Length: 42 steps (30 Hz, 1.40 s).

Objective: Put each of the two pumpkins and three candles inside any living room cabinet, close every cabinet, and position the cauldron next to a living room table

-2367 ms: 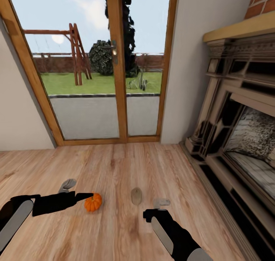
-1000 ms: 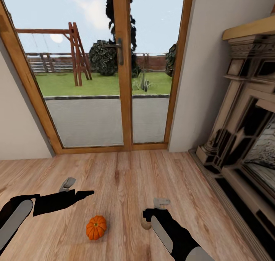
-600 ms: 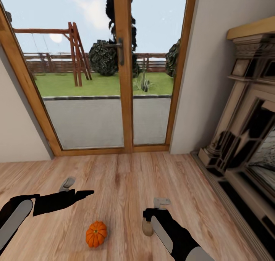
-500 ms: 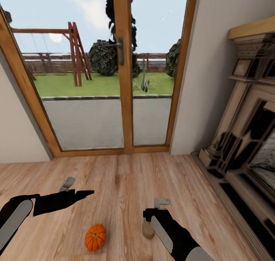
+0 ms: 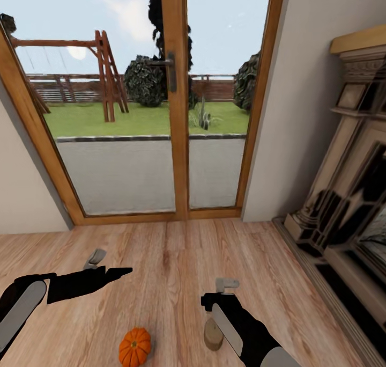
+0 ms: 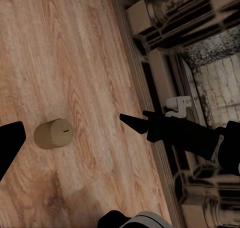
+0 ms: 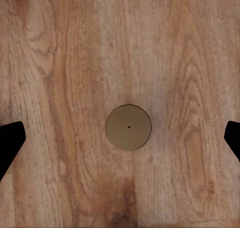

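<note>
- Nearest me, at about 6 o'clock in the head view, one pumpkin (image 5: 134, 347) sits on the wooden floor (image 5: 171, 259); its lower edge is cut off by the frame, so I cannot make out its whole shape or stem.
- Just to its 3 o'clock stands a candle (image 5: 213, 335), a squat taupe cylinder on the floor, partly hidden behind my right forearm.
- My right fingers (image 7: 120, 138) hang straight above that candle (image 7: 128, 127): in the right wrist view I look down on its round top with a tiny dot at the centre, and my two dark fingertips (image 7: 9, 140) sit well apart at either side of it, spread wide and touching nothing.
- In the head view my right fingers (image 5: 206, 302) are mostly hidden under the black wrist and a pale bracket, so their spread is hard to read there.
- My left fingers (image 5: 119, 272) reach toward 2 o'clock over bare floor, well apart from the pumpkin and pinching nothing. In the left wrist view one dark fingertip (image 6: 9, 143) is visible at each side edge, so they stand wide open.
- The left wrist view also catches the candle (image 6: 53, 133) and my right arm beyond it.
- Farther off at 3 o'clock, the stone-coloured fireplace (image 5: 348, 195) is cut off by the frame.
- Farthest, at 12 o'clock, a wood-framed glass door (image 5: 174, 115) shows lawn and a swing frame (image 5: 107, 74).
</note>
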Available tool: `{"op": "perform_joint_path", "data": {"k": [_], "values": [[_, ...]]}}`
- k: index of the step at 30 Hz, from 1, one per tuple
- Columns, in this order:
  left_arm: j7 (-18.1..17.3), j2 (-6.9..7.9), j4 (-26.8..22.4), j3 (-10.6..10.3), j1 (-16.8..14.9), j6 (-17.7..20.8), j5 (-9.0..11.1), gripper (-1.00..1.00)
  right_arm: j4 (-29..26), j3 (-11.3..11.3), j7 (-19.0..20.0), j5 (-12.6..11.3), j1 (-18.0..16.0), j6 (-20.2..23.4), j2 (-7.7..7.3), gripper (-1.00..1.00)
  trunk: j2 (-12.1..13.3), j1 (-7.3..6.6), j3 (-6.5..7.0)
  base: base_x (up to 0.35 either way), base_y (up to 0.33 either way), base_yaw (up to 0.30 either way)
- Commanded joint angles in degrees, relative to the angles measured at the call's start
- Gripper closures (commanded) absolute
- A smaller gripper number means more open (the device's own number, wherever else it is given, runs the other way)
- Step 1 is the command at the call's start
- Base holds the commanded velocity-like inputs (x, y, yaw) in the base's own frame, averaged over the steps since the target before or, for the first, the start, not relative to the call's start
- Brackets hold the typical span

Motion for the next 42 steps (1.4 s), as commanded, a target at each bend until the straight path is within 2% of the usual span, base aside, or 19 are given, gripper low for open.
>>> {"op": "perform_joint_path", "data": {"k": [1, 8, 21, 42], "values": [[-0.3, 0.05, 0.0, 0.0, 0.0, 0.1, -0.1, -1.0, -0.1, 0.2, -0.5, -0.5, 0.0, 0.1, -0.04, -1.0, 0.0, 0.0, -0.05, 0.053, -0.004, 0.0], [-0.3, 0.11, 0.0, 1.6, 0.0, 0.1, 0.1, -1.0, 0.0, 0.3, -0.5, -0.5, 0.0, -0.1, -0.04, -1.0, 0.0, 0.0, -0.05, 0.013, -0.001, 0.0], [-0.3, 0.16, 0.0, 1.8, 0.0, 0.2, 0.1, -1.0, -0.2, 0.5, -0.4, 0.0, 0.0, -0.1, -0.04, -1.0, 0.0, 0.0, -0.05, 0.0, 0.0, 0.0], [-0.3, 0.24, 0.0, 1.9, 0.0, 0.2, 0.1, -1.0, -1.1, 0.9, -0.3, 0.2, 0.0, -0.2, -0.04, -1.0, -8.4, 4.61, -3.82, 0.0, 0.0, 0.0]]}}
